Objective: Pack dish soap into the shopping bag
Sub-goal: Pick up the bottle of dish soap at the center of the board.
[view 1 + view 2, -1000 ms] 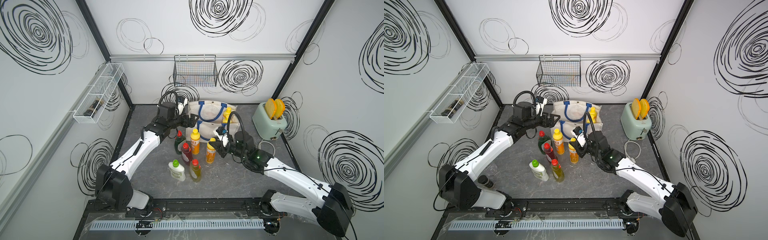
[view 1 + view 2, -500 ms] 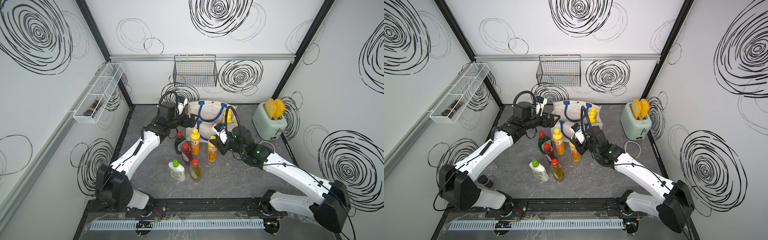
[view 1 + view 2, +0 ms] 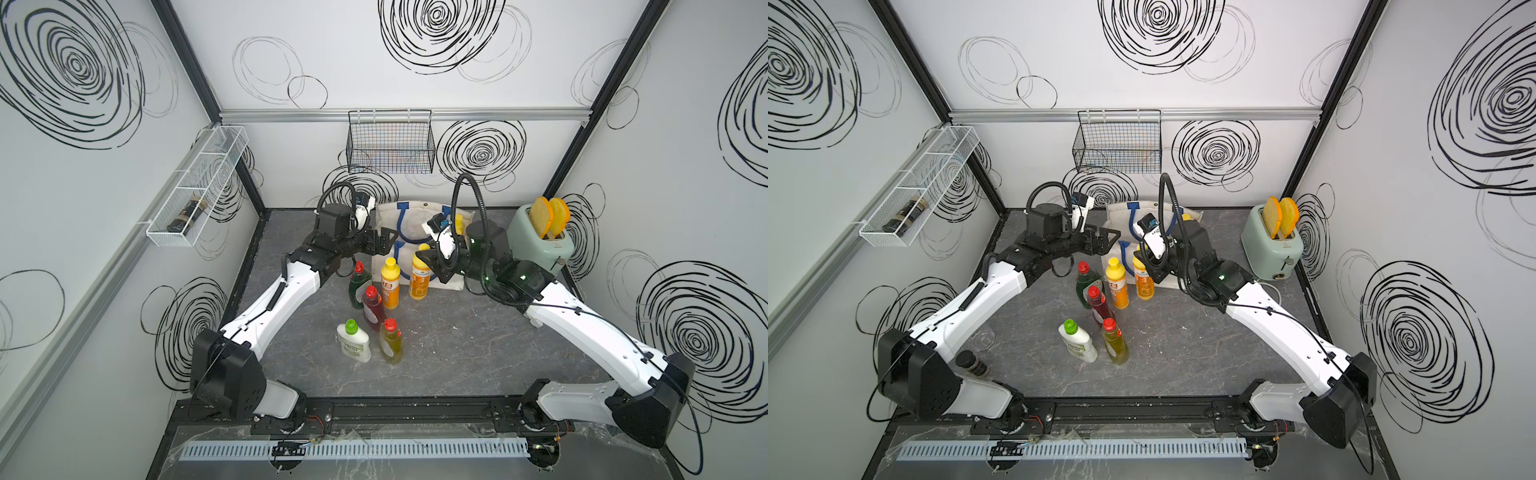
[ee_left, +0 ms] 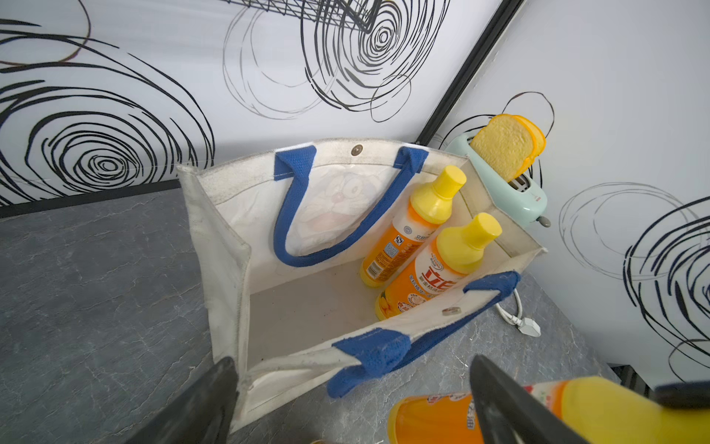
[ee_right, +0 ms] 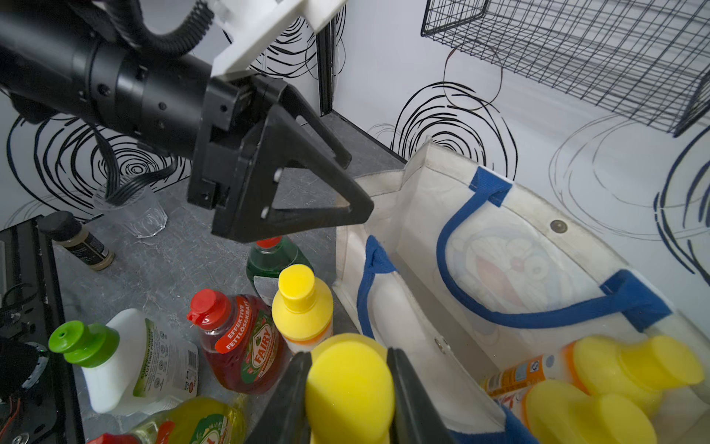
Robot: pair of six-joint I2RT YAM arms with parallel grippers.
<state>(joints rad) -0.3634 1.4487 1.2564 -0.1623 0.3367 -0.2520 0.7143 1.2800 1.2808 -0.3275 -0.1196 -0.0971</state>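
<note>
Right claw [image 5: 349, 388] is found closed narrowly on the yellow cap [image 5: 347, 365] of an orange bottle [image 3: 419, 279], which is gripped from the side and held upright just in front of the shopping bag [image 3: 386, 214], beside its long front wall. The bottle's base is clear of the counter [image 3: 457, 345]. Left claw [image 3: 390, 245] is recorded as spread wide and empty, poised at the bag's end wall away from the toaster [image 3: 540, 245]; contact with the rim cannot be judged. The bag is seen standing open at the back of the counter, with one blue handle [image 4: 292, 230] hanging inside against the far wall. Inside, a rear orange bottle [image 4: 407, 234] and a front orange bottle [image 4: 434, 269] are noted leaning toward the toaster-side end wall. On the counter in front of the bag, a fourth orange bottle [image 3: 390, 284], a dark green bottle [image 3: 356, 289] and a red bottle [image 3: 372, 307] are grouped closely. A white bottle [image 3: 354, 343] and a yellow-green bottle [image 3: 390, 343] are set side by side nearer the arm bases.
</note>
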